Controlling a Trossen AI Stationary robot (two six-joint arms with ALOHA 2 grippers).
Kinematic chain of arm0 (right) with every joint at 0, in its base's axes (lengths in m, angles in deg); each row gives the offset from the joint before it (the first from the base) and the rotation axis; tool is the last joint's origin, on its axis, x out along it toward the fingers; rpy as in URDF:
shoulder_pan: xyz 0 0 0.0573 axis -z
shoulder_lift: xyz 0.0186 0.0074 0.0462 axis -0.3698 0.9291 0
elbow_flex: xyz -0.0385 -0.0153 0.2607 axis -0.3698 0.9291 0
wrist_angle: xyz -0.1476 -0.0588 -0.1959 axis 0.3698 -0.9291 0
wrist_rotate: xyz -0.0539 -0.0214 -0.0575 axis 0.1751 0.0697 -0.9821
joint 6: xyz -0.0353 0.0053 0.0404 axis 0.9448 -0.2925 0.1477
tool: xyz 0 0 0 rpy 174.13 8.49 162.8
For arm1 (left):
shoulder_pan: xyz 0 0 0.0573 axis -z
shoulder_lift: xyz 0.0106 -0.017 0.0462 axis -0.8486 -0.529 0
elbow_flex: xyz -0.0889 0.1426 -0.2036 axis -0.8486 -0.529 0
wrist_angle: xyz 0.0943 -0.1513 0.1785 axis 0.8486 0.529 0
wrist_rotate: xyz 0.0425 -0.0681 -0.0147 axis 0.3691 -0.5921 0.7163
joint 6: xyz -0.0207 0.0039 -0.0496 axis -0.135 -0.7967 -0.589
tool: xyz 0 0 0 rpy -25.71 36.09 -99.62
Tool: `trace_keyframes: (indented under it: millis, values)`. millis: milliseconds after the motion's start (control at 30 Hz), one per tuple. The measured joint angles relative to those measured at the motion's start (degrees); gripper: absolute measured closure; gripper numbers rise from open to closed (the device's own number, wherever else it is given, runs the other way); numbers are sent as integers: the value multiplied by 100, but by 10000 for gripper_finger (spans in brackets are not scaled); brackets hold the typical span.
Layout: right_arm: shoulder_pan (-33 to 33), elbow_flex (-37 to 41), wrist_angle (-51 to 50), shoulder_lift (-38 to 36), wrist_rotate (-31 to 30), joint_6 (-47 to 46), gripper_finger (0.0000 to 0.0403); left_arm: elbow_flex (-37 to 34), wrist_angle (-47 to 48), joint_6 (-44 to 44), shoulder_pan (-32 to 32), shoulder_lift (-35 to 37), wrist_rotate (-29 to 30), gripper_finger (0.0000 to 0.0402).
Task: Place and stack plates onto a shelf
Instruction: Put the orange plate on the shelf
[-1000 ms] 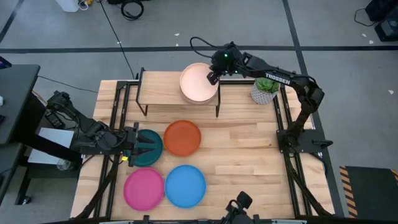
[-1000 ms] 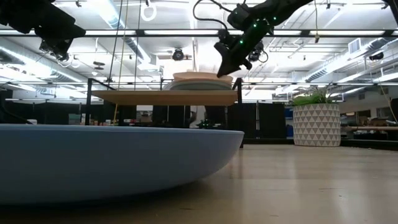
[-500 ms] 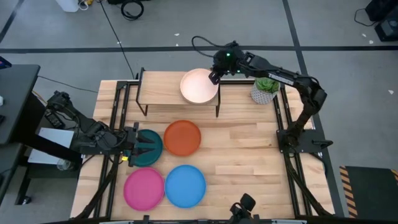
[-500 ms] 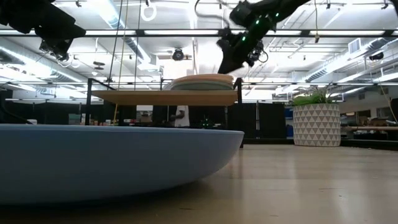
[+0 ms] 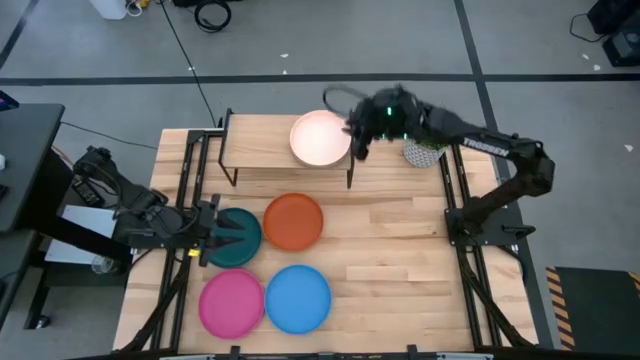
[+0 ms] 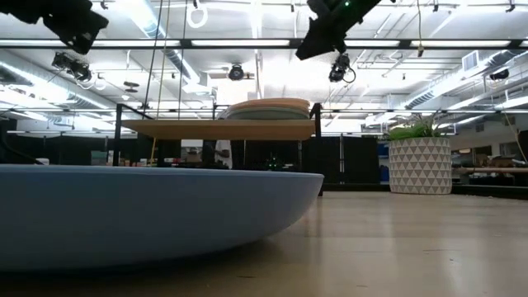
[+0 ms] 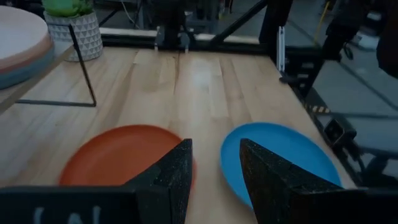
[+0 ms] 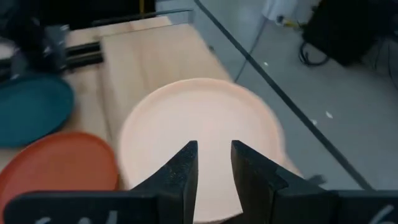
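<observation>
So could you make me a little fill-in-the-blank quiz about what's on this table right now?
1. The top plate on the shelf is coloured ____.
2. On the tabletop, the blue plate lies right beside the ____ plate.
3. The left gripper is at the dark ____ plate.
4. The right gripper, empty, is above the shelf's ____ end.

Missing words: cream; pink; teal; right

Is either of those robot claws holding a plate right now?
No. The right gripper hangs open above the cream round plate on the shelf; the left gripper is open over the dark teal plate.
</observation>
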Motion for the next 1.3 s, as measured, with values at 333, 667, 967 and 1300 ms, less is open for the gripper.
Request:
trace_keyframes:
  millis: [333,667,967,1300]
  values:
    - [-1216,2861,2993,-812,-471,95,300,333,1582,213,-7,-118,-521,260]
    - [-1695,4468,5554,-726,-472,-81,300,588,1238,146,-124,-1146,-380,260]
    - [-2119,5237,6738,-378,-515,-307,300,1194,1974,-679,-323,-1872,-506,260]
    - [-2406,5983,8705,404,-777,-315,301,1293,1852,-903,-733,-3024,-1088,260]
